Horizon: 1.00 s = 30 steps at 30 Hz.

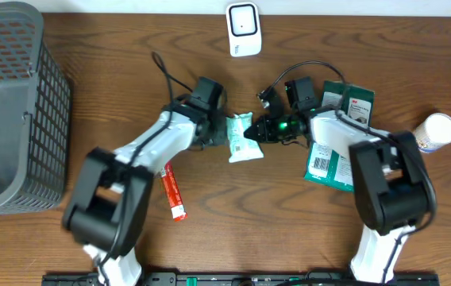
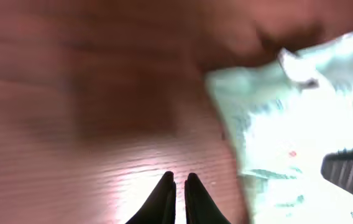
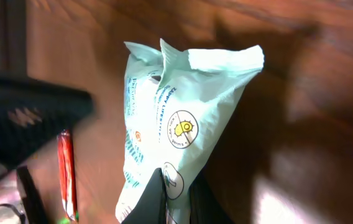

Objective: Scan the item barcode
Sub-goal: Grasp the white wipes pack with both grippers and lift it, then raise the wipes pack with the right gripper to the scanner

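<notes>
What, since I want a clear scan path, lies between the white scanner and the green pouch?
My right wrist and its black cable lie between the scanner and the pouch; the overhead view shows that stretch plainly.

Left arm and right arm, 2 in all, wear white shells between bulky black joints. A thin black cable loops off each wrist. A green light glows near the right claw. Left claw fingers are dark and tapered.
</notes>
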Available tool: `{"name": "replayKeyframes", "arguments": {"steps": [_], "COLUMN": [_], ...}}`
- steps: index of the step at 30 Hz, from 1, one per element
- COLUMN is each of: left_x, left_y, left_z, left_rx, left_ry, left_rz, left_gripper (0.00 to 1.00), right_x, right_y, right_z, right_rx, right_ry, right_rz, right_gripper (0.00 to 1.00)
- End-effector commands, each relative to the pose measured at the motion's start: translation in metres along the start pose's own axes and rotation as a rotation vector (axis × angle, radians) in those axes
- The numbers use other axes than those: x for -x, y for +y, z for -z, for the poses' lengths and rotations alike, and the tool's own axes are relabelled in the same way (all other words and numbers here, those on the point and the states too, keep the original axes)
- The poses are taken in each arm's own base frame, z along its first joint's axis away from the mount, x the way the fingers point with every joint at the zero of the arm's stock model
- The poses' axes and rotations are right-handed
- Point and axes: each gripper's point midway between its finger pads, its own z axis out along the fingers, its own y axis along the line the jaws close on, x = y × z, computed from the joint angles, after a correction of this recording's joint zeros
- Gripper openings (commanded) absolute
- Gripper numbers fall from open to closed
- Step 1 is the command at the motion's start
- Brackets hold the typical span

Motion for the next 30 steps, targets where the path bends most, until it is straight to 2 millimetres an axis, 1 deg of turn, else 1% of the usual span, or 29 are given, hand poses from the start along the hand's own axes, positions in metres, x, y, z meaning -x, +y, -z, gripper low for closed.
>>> {"name": "replayKeyframes", "arguments": {"steps": [1,3,4,6,8,9,10,11,12,13,14,16,19,21,22,23,25,26,27,30], "left_x": [0.036,0.048,0.052,0.061,0.066,0.067,0.068,0.068,0.068,0.068,0.068,0.066,0.059,0.053,0.05,0.047,0.041,0.038,0.035,0.026], "left_y": [0.007,0.007,0.008,0.013,0.025,0.034,0.041,0.051,0.059,0.068,0.074,0.089,0.1,0.103,0.104,0.105,0.107,0.108,0.109,0.111], "left_z": [0.063,0.092,0.103,0.132,0.158,0.171,0.18,0.19,0.196,0.203,0.206,0.21,0.205,0.198,0.195,0.191,0.185,0.182,0.179,0.171], "left_rx": [0.02,0.006,0.002,0.004,0.027,0.045,0.059,0.071,0.08,0.092,0.101,0.123,0.145,0.156,0.16,0.166,0.175,0.18,0.184,0.196], "left_ry": [-0.188,-0.265,-0.294,-0.37,-0.433,-0.462,-0.481,-0.498,-0.508,-0.518,-0.524,-0.521,-0.485,-0.446,-0.431,-0.409,-0.374,-0.358,-0.341,-0.289], "left_rz": [0.014,0.021,0.025,0.039,0.064,0.083,0.1,0.122,0.139,0.159,0.174,0.207,0.232,0.238,0.239,0.241,0.245,0.247,0.249,0.253], "left_gripper": [0.11,0.11,0.11,0.12,0.15,0.15,0.15,0.15,0.15,0.15,0.15,0.17,0.39,0.54,0.6,0.64,0.69,0.77,0.81,0.82], "right_x": [0.02,0.023,0.025,0.028,0.032,0.036,0.038,0.041,0.043,0.046,0.049,0.057,0.067,0.075,0.078,0.083,0.089,0.091,0.094,0.097], "right_y": [0.019,0.022,0.025,0.034,0.048,0.058,0.064,0.076,0.083,0.094,0.1,0.119,0.141,0.155,0.16,0.167,0.179,0.184,0.189,0.202], "right_z": [0.041,0.06,0.068,0.085,0.107,0.123,0.131,0.147,0.155,0.169,0.176,0.199,0.219,0.23,0.234,0.241,0.247,0.25,0.252,0.254], "right_rx": [-0.08,-0.176,-0.206,-0.258,-0.304,-0.334,-0.346,-0.362,-0.366,-0.376,-0.385,-0.412,-0.446,-0.491,-0.51,-0.548,-0.592,-0.612,-0.639,-0.718], "right_ry": [-0.099,-0.133,-0.148,-0.185,-0.229,-0.267,-0.288,-0.321,-0.336,-0.364,-0.381,-0.428,-0.467,-0.506,-0.52,-0.547,-0.578,-0.592,-0.612,-0.649], "right_rz": [0.149,0.2,0.222,0.275,0.336,0.355,0.366,0.391,0.411,0.431,0.437,0.462,0.533,0.601,0.617,0.648,0.711,0.743,0.764,0.83], "right_gripper": [0.01,0.01,0.01,0.01,0.01,0.01,0.01,0.01,0.01,0.01,0.01,0.01,0.01,0.01,0.01,0.01,0.01,0.01,0.01,0.01]}}
